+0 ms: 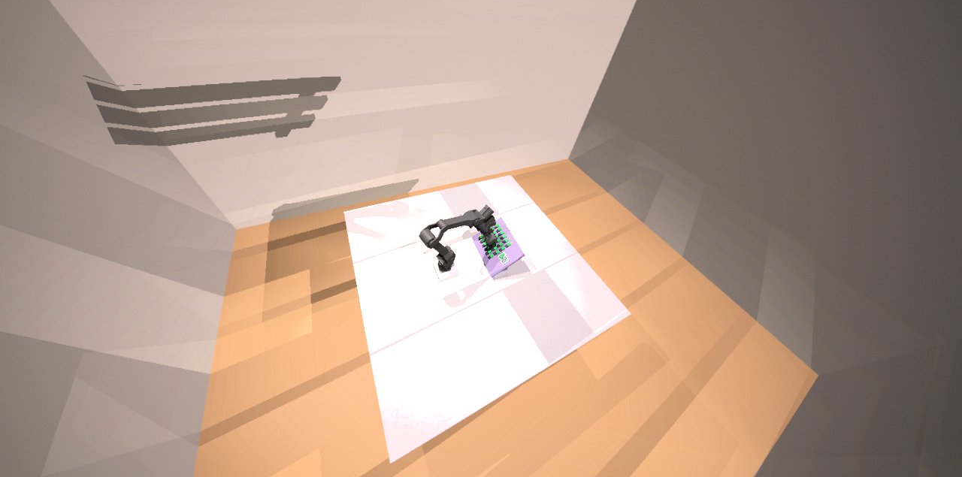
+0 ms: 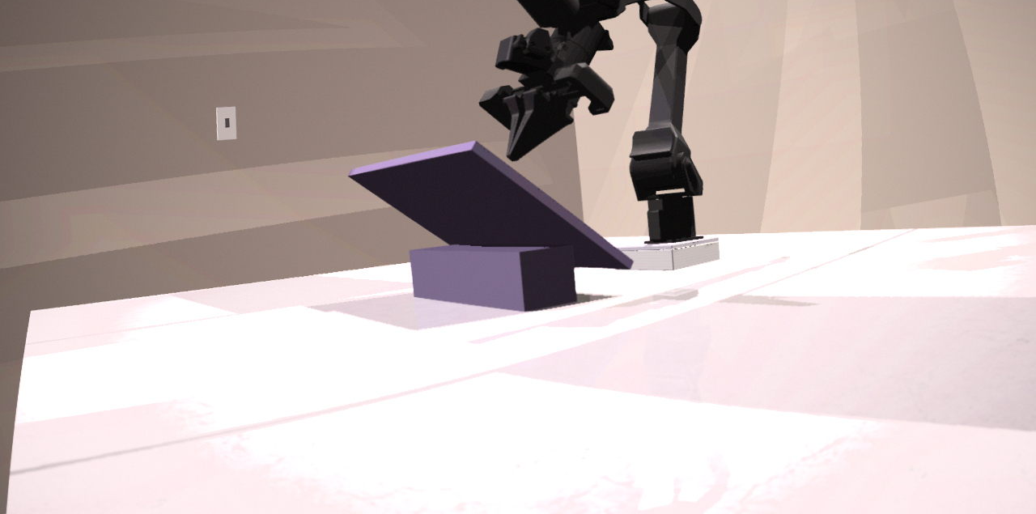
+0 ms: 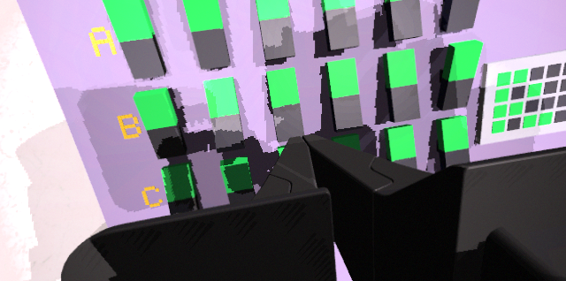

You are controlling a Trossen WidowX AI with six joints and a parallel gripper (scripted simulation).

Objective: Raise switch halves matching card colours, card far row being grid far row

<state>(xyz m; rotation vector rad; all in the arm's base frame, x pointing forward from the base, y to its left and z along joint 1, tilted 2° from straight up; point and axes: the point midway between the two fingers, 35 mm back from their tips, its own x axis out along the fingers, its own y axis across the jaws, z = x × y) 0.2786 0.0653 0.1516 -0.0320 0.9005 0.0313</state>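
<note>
The tilted lavender panel (image 1: 514,253) (image 2: 463,202) (image 3: 75,69) carries rows of green and dark grey switches. Row A, with switch A1 (image 3: 133,35), and row B, with switch B1 (image 3: 156,115), show six switches each in the wrist view. Row C is partly behind the fingers, and anything nearer is hidden. Which halves are raised is hard to tell for most. The white-framed card (image 1: 503,258) (image 3: 485,124) is cut off at the wrist view's right edge. Its visible far row starts green, green, dark, dark. My gripper (image 2: 513,157) (image 3: 302,148) is shut and empty, its tips above the panel, near B3's dark half (image 3: 288,124) in the wrist view.
The panel rests on a purple block (image 2: 467,278) on the white table (image 1: 416,366) (image 2: 435,438). The arm's pale base plate (image 2: 669,254) stands near the panel's low edge. The panel's high edge points away from the arm. Shadows fall across the panel.
</note>
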